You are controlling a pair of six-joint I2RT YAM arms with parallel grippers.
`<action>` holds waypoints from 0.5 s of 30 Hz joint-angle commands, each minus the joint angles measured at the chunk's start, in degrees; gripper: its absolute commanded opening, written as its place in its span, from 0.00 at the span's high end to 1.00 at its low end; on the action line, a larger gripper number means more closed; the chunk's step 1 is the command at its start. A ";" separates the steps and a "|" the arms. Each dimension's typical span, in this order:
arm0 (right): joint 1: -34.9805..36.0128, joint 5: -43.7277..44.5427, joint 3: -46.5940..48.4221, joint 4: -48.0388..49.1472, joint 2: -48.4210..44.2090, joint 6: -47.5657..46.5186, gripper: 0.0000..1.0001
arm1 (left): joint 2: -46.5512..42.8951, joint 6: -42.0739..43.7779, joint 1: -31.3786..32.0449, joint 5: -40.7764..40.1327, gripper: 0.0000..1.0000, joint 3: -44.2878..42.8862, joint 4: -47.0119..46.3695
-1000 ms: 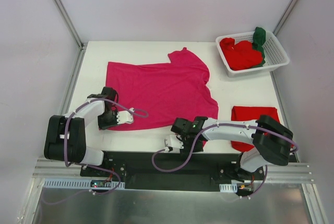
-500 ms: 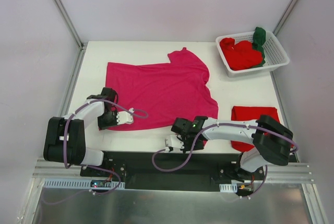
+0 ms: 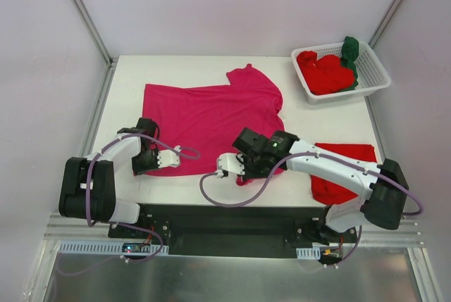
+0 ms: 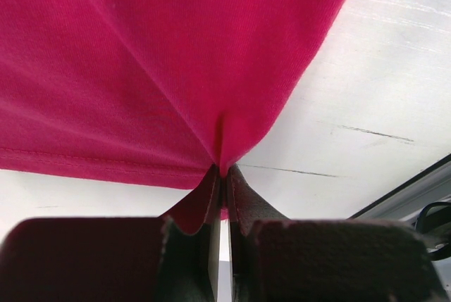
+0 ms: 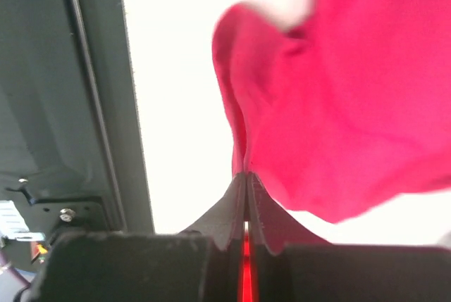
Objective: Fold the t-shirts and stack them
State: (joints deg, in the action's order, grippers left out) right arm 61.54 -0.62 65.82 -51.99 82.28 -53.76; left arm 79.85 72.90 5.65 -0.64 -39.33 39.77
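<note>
The magenta t-shirt (image 3: 211,115) lies spread out on the white table (image 3: 127,80), towards its middle and left, with the neck end towards the right and the hem along the left side. The left fingers (image 3: 161,161) are pressed together on the near left corner of the hem; in the left wrist view a small peak of magenta cloth is pinched between the tips of these fingers (image 4: 236,196), and the shirt fans out from that pinch over the table. The right fingers (image 3: 239,168) are also closed on the shirt, at the near sleeve, and the right wrist view shows a fold of the cloth caught between the two tips (image 5: 255,203), with the fabric bunched and raised off the table there. To the right, near the front edge, a folded red t-shirt (image 3: 331,191) lies flat, partly crossed by the right arm. In the far right corner stands a white slotted basket (image 3: 377,80) holding crumpled red t-shirts (image 3: 324,71) and a dark green t-shirt (image 3: 350,52) that hangs over its far rim.
</note>
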 commanded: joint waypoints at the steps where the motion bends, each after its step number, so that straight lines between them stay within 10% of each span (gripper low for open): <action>1: -1.33 3.87 5.63 -6.90 -1.69 -2.49 0.99 | 1.88 0.66 0.15 2.32 1.00 -0.92 -0.48; 15: -4.32 11.17 11.34 1.00 -0.54 -5.12 0.99 | -1.72 0.66 0.59 2.14 1.00 -0.13 -0.39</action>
State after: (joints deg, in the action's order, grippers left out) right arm 57.89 7.05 73.76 -54.22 81.49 -56.47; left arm 80.20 72.88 5.67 -0.45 -40.12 39.22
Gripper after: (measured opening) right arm 0.018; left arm 0.017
